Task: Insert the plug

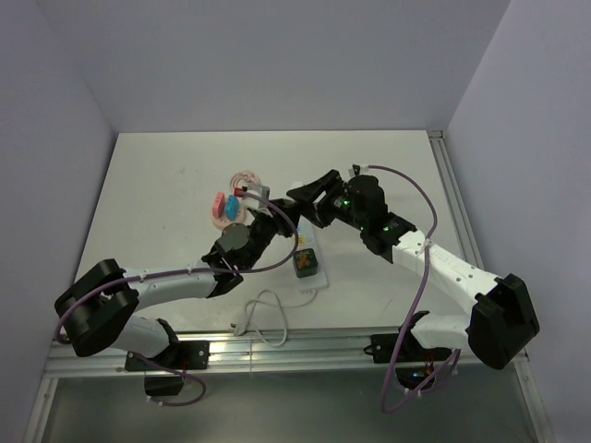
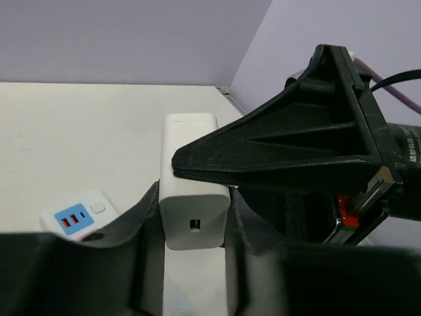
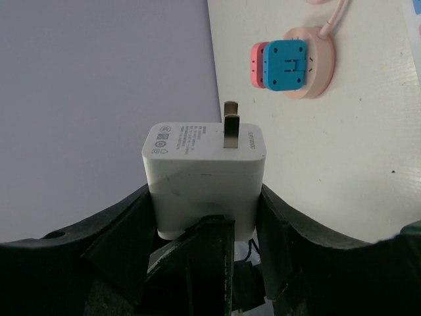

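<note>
White plug (image 3: 204, 148), a boxy charger, is sitting in two grippers at once above the desk (image 1: 185, 175), near its middle. On one side the left gripper (image 2: 194, 204) is pinching it, fingers pressing against both flanks. Meanwhile the right gripper (image 3: 204, 204) is clamping it too, with a metal prong (image 3: 230, 122) pointing away from that wrist. Beyond, a pink round socket (image 3: 309, 62) carrying a blue adapter (image 3: 287, 64) is lying on the desk. A white power strip (image 2: 75, 214) with a blue panel is lying beside the left gripper.
</note>
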{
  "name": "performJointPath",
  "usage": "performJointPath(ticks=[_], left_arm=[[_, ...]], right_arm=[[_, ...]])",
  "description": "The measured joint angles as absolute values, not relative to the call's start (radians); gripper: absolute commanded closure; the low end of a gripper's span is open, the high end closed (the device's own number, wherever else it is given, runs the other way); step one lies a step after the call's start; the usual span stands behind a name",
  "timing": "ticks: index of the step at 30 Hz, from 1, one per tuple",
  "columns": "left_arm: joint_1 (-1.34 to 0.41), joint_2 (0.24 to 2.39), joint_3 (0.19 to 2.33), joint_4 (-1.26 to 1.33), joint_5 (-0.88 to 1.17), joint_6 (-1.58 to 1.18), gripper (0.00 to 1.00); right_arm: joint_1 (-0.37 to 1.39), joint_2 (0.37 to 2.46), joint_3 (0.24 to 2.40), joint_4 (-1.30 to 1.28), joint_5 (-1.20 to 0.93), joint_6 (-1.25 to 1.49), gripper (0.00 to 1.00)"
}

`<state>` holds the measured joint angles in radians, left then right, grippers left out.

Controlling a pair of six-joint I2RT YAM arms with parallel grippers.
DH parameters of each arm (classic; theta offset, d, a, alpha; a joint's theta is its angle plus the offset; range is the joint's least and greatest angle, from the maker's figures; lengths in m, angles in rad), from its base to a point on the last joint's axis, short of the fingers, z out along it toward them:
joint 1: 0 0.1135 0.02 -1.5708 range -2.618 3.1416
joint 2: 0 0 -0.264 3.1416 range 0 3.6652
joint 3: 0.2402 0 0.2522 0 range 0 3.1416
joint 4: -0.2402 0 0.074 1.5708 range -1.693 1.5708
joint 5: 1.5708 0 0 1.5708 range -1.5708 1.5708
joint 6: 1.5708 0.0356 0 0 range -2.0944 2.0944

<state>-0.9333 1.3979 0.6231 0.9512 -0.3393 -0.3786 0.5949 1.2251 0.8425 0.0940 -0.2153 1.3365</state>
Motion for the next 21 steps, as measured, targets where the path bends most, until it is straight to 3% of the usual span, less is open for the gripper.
performJointPath(ticks=[3, 5, 7, 9, 15, 21], left_arm=[[-0.934, 1.398, 0.656, 0.897, -0.348, -0.368, 1.00], [-0.934, 1.396, 0.673, 0.864, -0.352, -0.361, 1.00], [-0.933, 1.384, 0.674, 0.845, -0.350, -0.358, 1.00], [-0.930, 1.370, 0.673, 0.824, -0.356, -0.352, 1.00], [-0.888, 1.281, 0.648, 0.704, -0.328, -0.348, 1.00], [-0.708, 1.167, 0.655, 0.472, -0.123, -0.503, 1.00]], right_arm=[[0.594, 1.225, 0.843, 0.098, -0.197, 1.333, 0.41], [0.590, 1.225, 0.843, 0.103, -0.195, 1.333, 0.37], [0.590, 1.225, 0.843, 0.105, -0.202, 1.329, 0.22], [0.591, 1.221, 0.843, 0.100, -0.220, 1.316, 0.14], [0.584, 1.177, 0.858, 0.020, -0.225, 1.243, 0.10], [0.501, 1.053, 0.851, -0.045, -0.207, 1.142, 0.11]])
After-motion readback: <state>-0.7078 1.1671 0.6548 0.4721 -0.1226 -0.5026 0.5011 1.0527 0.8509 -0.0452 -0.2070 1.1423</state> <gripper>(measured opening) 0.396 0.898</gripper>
